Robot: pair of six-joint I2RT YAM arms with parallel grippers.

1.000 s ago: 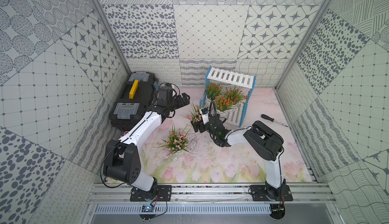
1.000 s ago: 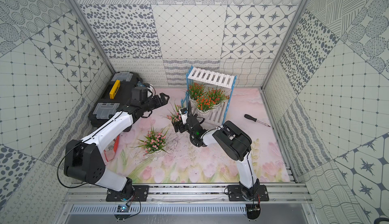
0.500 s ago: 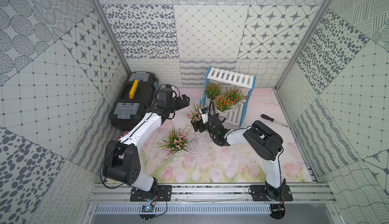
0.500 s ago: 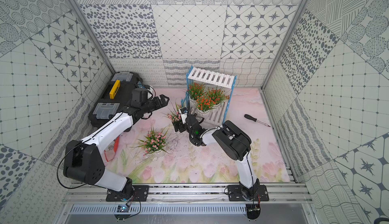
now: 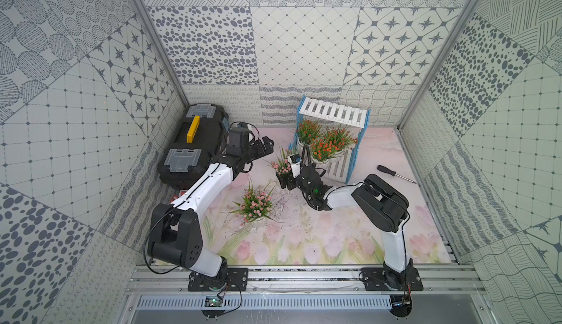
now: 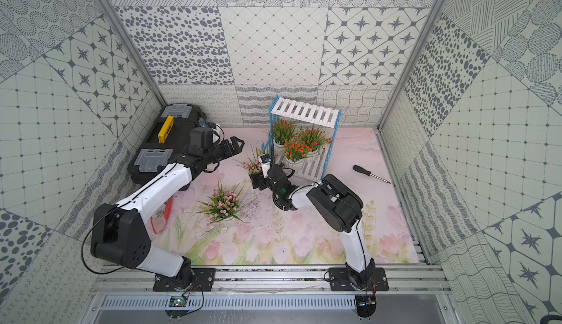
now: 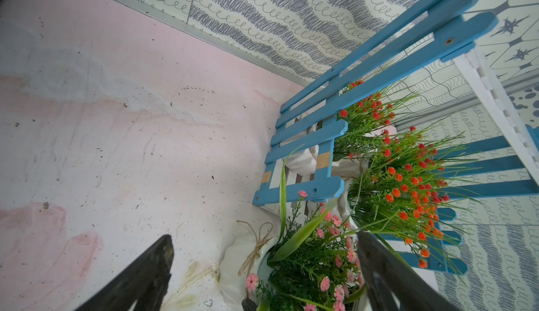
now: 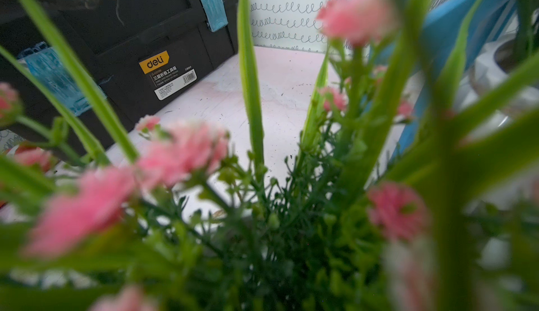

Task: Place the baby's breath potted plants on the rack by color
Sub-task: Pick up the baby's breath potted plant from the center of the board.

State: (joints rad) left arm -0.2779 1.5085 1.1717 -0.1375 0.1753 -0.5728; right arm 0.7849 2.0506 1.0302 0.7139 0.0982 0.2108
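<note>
Three orange-red baby's breath potted plants (image 5: pixel 324 150) crowd the lower tier of the white and blue rack (image 5: pixel 331 112); they also show in the left wrist view (image 7: pixel 402 190). A pink plant (image 5: pixel 281 167) stands on the mat by the rack's front left corner. My right gripper (image 5: pixel 284 181) is low at its pot. That plant (image 8: pixel 186 152) fills the right wrist view and hides the jaws. My left gripper (image 7: pixel 265 254) hangs open above the same pink plant (image 7: pixel 315 254), fingers wide apart. A second pink plant (image 5: pixel 255 205) stands alone mid-mat.
A black toolbox (image 5: pixel 197 143) with a yellow handle lies at the back left, next to the left arm. A screwdriver (image 5: pixel 392 173) lies on the mat to the right of the rack. An orange-red thing (image 6: pixel 161 219) shows partly under the left arm.
</note>
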